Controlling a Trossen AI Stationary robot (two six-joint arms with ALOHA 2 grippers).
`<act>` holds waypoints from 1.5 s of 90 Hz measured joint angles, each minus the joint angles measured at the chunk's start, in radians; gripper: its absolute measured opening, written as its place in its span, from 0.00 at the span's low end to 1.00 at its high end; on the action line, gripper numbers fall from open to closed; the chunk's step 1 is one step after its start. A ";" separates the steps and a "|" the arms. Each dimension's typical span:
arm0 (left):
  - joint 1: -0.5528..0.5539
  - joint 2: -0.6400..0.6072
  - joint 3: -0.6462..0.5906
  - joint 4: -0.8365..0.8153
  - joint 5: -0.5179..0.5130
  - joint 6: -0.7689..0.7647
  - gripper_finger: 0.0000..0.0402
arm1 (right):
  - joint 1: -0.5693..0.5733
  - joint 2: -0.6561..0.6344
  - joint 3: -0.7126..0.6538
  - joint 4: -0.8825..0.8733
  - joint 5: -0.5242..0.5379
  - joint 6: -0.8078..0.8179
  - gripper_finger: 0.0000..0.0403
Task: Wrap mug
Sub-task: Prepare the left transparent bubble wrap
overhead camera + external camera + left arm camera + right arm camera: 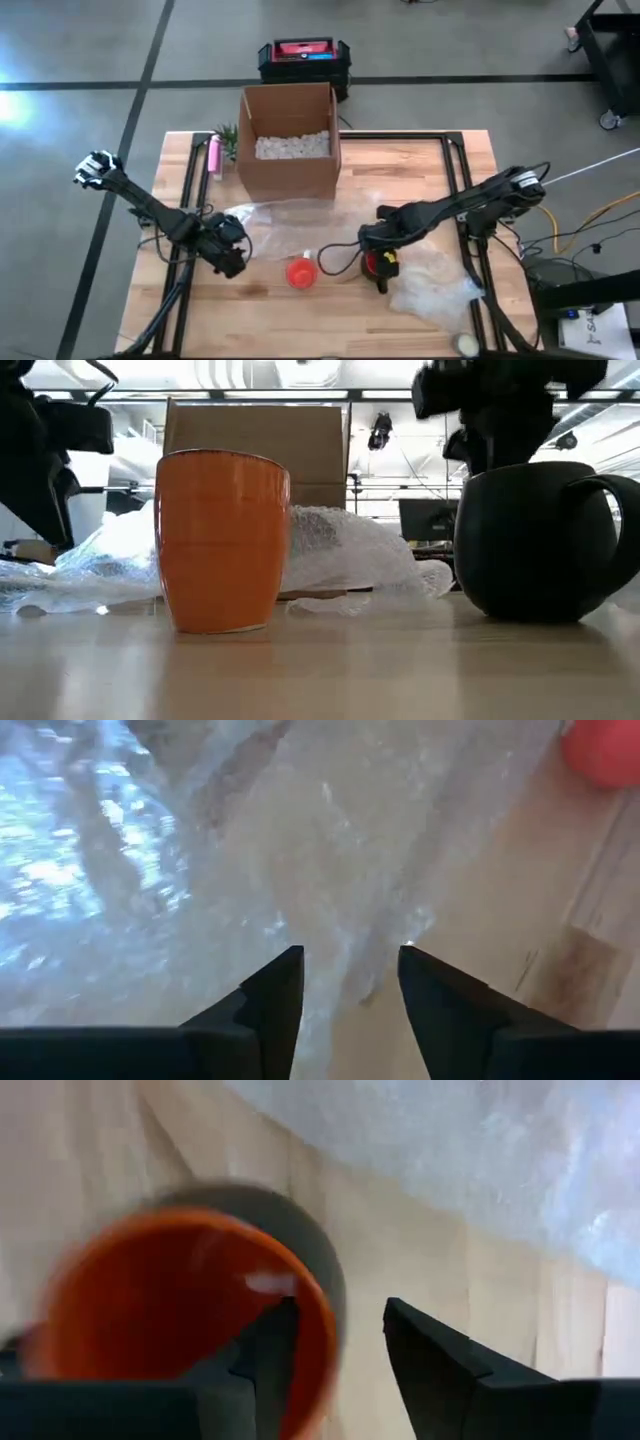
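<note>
A: In the high view, where does everything sit?

B: The dark mug (pixel 372 264) is at lower centre-right, the right gripper (pixel 371 252) directly over it. The orange cup (pixel 301 272) stands just to its left, and the bubble wrap (pixel 268 222) lies above both, below the cardboard box (pixel 288 138). The left gripper (pixel 232 254) is at lower left, by the wrap's edge.

A: The low view?

B: Mug at right, handle pointing right; cup at left; wrap behind them.

A: Left wrist view?

B: Fingers parted, empty, over the wrap. I'd pinch only the sheet's edge.

A: Right wrist view?

B: Fingers spread astride the mug's rim, one inside. I'd close squarely on the wall before lifting, so it doesn't tip.
</note>
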 joint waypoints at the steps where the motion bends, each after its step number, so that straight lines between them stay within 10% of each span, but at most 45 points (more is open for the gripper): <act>1: 0.000 0.000 -0.004 0.009 0.001 0.000 0.36 | 0.000 0.004 0.000 0.001 -0.001 -0.001 0.29; 20: 0.000 0.003 -0.027 0.066 0.003 0.005 0.32 | 0.017 0.051 -0.001 -0.002 -0.085 -0.011 0.03; 48: 0.000 -0.001 -0.014 0.063 -0.002 0.044 0.24 | 0.116 0.058 0.002 0.014 -0.097 0.096 0.02; 100: 0.003 -0.008 -0.014 0.063 -0.006 0.052 0.21 | 0.088 0.026 0.214 -0.102 -0.088 0.095 0.50; 111: 0.006 -0.008 -0.014 0.063 -0.038 0.054 0.22 | 0.037 0.031 0.217 0.014 0.049 0.013 0.54; 135: 0.006 -0.007 -0.014 0.063 -0.166 0.054 0.19 | -0.060 0.163 0.079 0.383 -0.038 -0.001 0.52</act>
